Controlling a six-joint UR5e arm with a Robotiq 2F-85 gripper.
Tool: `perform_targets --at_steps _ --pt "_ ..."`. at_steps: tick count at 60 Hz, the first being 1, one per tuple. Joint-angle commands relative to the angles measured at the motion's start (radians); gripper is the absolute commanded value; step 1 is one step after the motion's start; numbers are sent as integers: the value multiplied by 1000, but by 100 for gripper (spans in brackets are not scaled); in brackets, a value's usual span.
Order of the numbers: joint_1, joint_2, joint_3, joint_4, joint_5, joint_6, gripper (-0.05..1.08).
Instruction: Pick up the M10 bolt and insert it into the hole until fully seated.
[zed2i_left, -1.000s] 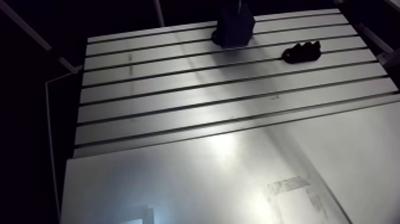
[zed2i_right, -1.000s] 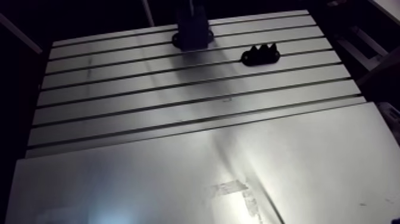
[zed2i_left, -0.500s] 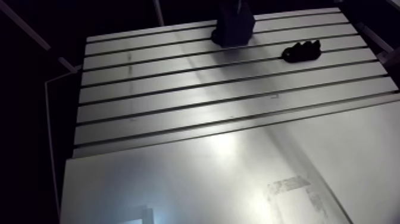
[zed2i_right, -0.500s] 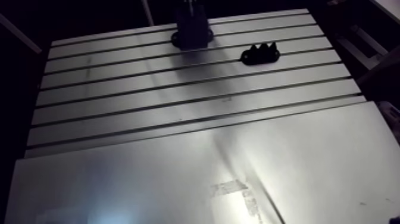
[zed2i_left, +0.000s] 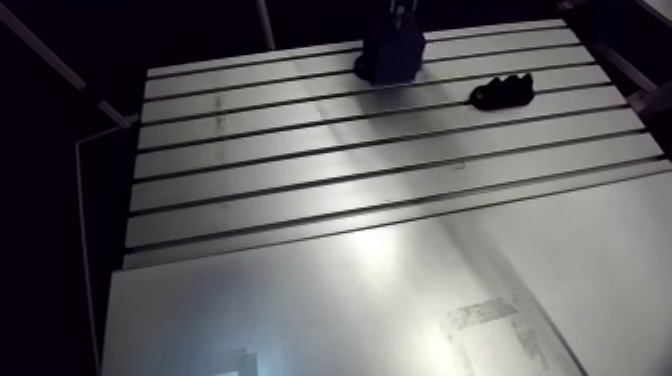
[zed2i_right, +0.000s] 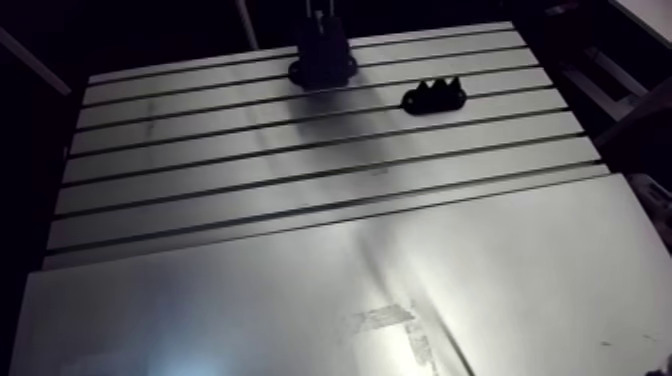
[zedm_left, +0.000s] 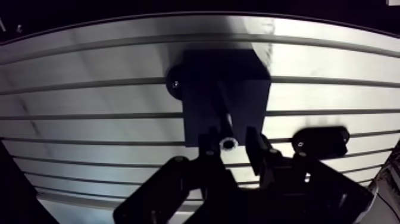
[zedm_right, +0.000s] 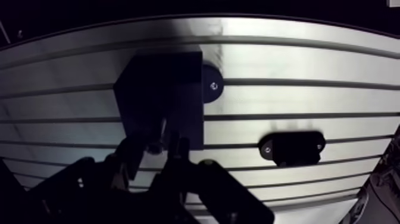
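The table (zed2i_left: 300, 150) is silvery grey, striped with dark parallel slots. Its smooth front plate (zed2i_right: 250, 300) is plain grey with a pale scuffed patch. The block (zedm_left: 223, 83) and the bracket (zed2i_left: 503, 92) are black. The fingers (zedm_left: 257, 149) are black; the bolt (zedm_left: 228, 143) shows a pale grey end.

The shiny-ended bolt (zedm_left: 228, 142) — gripped between the fingers (zedm_left: 257, 149) — hangs over the black block (zedm_left: 223, 83).

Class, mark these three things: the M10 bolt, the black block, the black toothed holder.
M10 bolt (zedm_left: 228, 143): wrist view, its bright ringed end.
Black block (zedm_left: 225, 83): wrist view, middle of its top face.
Black toothed holder (zed2i_right: 434, 97): arm view, middle of its body.
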Motion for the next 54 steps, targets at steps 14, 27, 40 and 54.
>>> perform_targets --at_steps 14,27,40,54 --pt "-10 -109 -59 28 7 -47 0" --pt "-11 -249 -12 54 1 -47 0" --pt "-2 -334 5 92 7 -45 0" --pt "12 -380 4 161 8 -29 0"
